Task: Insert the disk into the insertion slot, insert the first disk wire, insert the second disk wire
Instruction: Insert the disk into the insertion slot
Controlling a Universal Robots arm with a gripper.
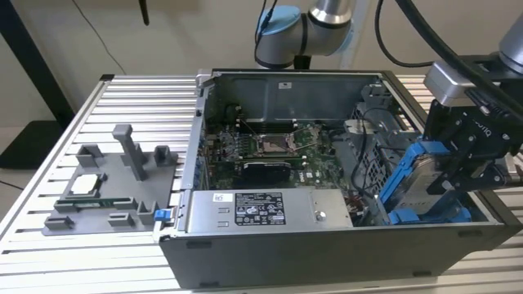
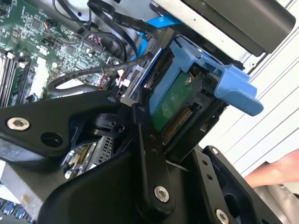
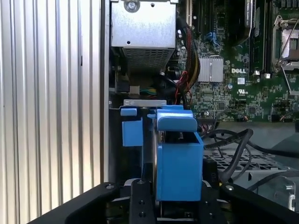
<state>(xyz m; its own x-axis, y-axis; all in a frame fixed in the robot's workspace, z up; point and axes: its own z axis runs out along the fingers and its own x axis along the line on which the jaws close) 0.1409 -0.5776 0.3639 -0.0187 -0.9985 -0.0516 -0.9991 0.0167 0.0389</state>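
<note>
Our hand [image 3: 176, 201], clenched on the disk [image 3: 180, 158], hangs by the insertion slot [image 1: 372, 165]; we risk jamming it tilted or snagging cables [image 3: 233, 140].

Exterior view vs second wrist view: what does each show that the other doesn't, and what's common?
Exterior view: the square silver processor socket and the grey plastic parts fixture on its left. Second wrist view: a green circuit board with its contact row, and a hand. Both: the silver-grey disk in its bright blue caddy, clamped in the black gripper.
</note>
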